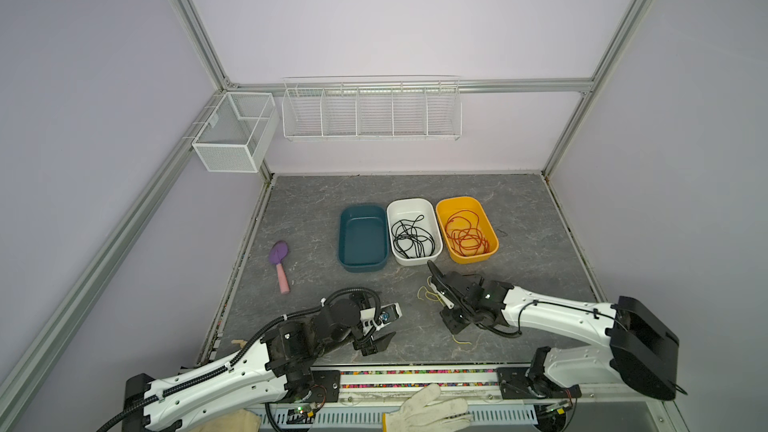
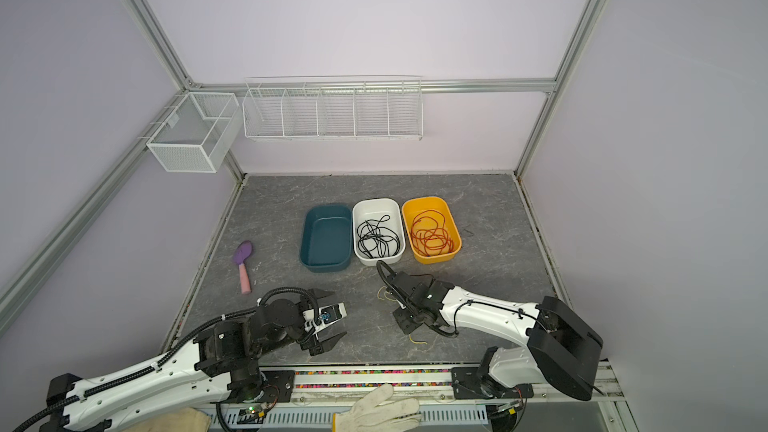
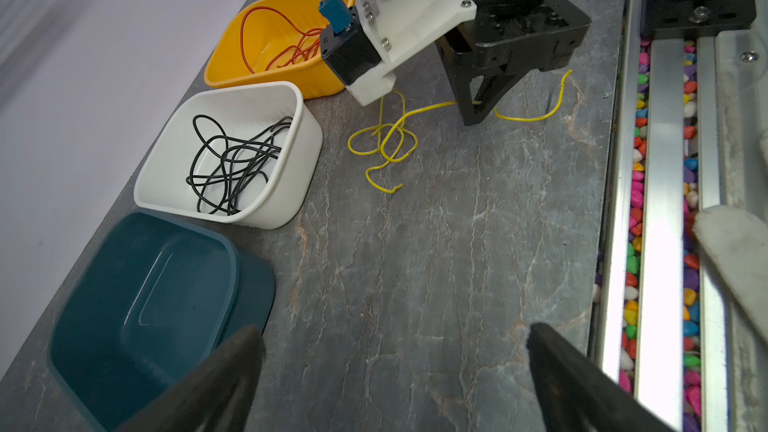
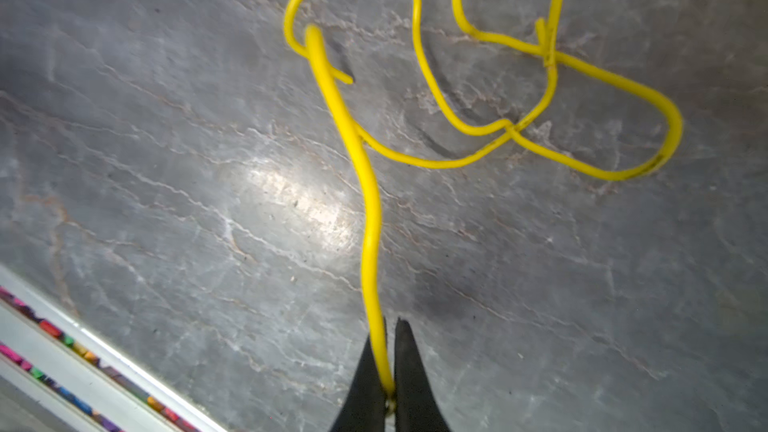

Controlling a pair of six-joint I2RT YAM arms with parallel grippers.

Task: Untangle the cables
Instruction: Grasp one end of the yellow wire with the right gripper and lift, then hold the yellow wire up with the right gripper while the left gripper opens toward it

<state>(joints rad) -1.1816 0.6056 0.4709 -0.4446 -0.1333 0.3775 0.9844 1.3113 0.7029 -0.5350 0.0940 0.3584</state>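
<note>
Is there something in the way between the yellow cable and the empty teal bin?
Nothing visible. Bare table lies between the yellow cable, pinched in the shut right end effector, and the teal bin. The white bin stands beside that path.

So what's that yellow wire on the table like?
The yellow wire is one thin, glossy strand, plastic-coated by the look of it. It lies on the grey stone-patterned table, bent into several loose loops that cross over one another, with a short kinked tail at either end. The right end effector is shut on one stretch of it, close to the tabletop. Nothing else touches it.
</note>
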